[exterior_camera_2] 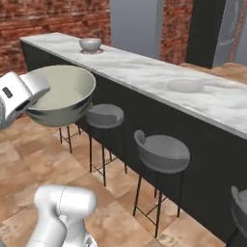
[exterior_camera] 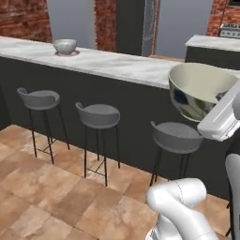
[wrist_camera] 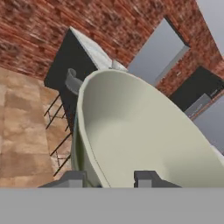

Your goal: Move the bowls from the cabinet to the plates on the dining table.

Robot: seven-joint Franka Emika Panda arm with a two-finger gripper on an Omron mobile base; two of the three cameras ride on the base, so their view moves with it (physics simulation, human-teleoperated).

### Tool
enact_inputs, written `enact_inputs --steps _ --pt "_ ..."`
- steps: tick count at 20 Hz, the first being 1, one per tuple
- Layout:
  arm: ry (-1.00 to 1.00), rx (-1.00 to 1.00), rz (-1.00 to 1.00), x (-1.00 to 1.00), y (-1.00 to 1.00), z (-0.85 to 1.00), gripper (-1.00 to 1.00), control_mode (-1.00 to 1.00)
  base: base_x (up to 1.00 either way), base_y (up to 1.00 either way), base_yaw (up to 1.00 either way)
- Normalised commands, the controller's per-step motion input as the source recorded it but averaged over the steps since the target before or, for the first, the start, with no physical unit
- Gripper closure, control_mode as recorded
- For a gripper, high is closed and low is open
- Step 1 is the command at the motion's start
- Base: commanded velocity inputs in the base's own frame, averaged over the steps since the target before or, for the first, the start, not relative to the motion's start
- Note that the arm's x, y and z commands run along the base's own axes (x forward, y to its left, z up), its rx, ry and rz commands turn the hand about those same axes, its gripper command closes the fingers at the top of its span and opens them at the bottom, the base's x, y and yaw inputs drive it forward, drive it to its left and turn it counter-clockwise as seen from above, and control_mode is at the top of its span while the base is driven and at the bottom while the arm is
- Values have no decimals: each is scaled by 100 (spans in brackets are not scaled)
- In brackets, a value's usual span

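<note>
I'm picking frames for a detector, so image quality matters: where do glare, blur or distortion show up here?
Left base view: dark mirror-like reflections on the held bowl's glossy outside. Right base view: soft throughout, the plate faint against the dining table. Hand view: the bowl stretched and rolled by closeness; gripper fingertips blurred.

You see the grey-green bowl [exterior_camera_2: 61, 96] held off the dining table [exterior_camera_2: 144, 77]; marbled bowl [exterior_camera_2: 90, 45] sits far, empty plate [exterior_camera_2: 185, 85] nearer.
</note>
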Motion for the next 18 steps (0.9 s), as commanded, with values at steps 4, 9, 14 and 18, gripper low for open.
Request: enact_inputs --steps 4,9,14,18 --pt "0 0 0 0 0 0 100 100 70 39 -68" --pt "0 0 0 0 0 0 100 100 61 75 -58" --pt "0 0 0 0 0 0 100 100 68 81 -54" --pt "0 0 0 0 0 0 100 100 84 67 -51"
